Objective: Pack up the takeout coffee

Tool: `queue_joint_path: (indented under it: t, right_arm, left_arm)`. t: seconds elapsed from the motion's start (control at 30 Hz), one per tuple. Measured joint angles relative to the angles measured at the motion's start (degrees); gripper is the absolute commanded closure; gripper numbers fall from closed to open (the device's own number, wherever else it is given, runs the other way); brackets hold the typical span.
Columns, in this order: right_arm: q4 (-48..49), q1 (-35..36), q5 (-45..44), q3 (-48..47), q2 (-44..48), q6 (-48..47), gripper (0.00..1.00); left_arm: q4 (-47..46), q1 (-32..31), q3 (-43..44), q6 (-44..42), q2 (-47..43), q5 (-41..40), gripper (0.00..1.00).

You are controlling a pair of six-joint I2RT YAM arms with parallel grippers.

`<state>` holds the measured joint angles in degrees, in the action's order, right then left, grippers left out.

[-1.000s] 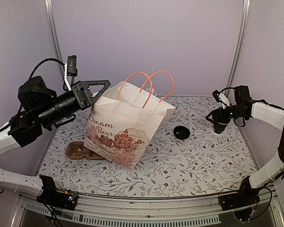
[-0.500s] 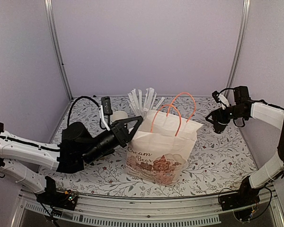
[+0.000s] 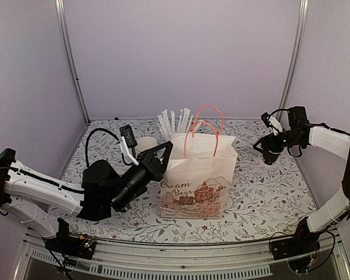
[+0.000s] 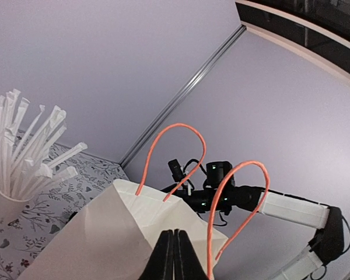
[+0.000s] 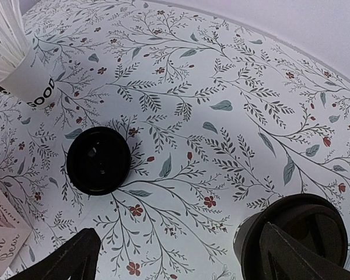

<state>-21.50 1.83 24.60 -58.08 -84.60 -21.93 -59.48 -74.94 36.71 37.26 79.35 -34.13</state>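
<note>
The takeout coffee, a black cup with a black lid point(image 5: 306, 213), stands on the table at the lower right of the right wrist view, partly under one finger. My right gripper point(image 5: 179, 228) is open above the table with the cup at its right finger; in the top view it point(image 3: 272, 153) is at the far right. A white paper bag with orange handles point(image 3: 198, 178) stands upright mid-table. My left gripper point(image 3: 163, 150) is shut on the bag's upper left rim point(image 4: 128, 210); the closed fingertips point(image 4: 174, 233) show in the left wrist view.
A loose black lid point(image 5: 98, 160) lies flat on the table left of the coffee. A white cup of wrapped sticks point(image 3: 176, 123) stands behind the bag and shows in both wrist views point(image 4: 17, 151) point(image 5: 20, 70). Another white cup point(image 3: 147, 142) stands behind my left gripper.
My left arm dropped low and swung right, carrying the bag from tilted at the left to upright at mid-table. The bag now hides the loose lid. The right arm has not moved.
</note>
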Motion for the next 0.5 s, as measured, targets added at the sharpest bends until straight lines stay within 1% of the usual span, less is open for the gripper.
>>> queue_joint_path:
  t: [0.07,0.13,0.23,0.33,0.4,0.47,0.5]
  right_arm:
    - [-0.02,0.00,0.00,0.00,0.00,-0.02,0.01]
    - [-0.11,0.00,0.00,0.00,0.00,-0.13,0.01]
    - [-0.37,0.00,0.00,0.00,0.00,-0.17,0.01]
    - [-0.42,0.00,0.04,0.00,0.00,-0.17,0.01]
    - [-0.46,0.00,0.20,0.00,0.00,-0.17,0.01]
    - [-0.55,0.00,0.44,0.00,0.00,-0.17,0.01]
    - [-0.59,0.00,0.59,0.00,0.00,-0.17,0.01]
  left_arm:
    - [1.51,-0.07,-0.02,-0.26,-0.24,-1.16,0.64]
    - [3.37,-0.20,-0.13,-0.50,-1.20,-1.60,0.55]
    - [11.13,-0.28,-0.11,-0.24,-6.05,-1.95,0.46]
    - [24.33,-0.28,1.20,0.55,-14.73,-2.78,0.39]
    - [34.34,-0.24,4.20,0.61,-19.93,-3.54,0.38]
    - [47.32,0.72,9.94,0.96,-24.24,-3.74,0.39]
    - [53.96,1.66,13.35,1.44,-25.49,-3.45,0.37]
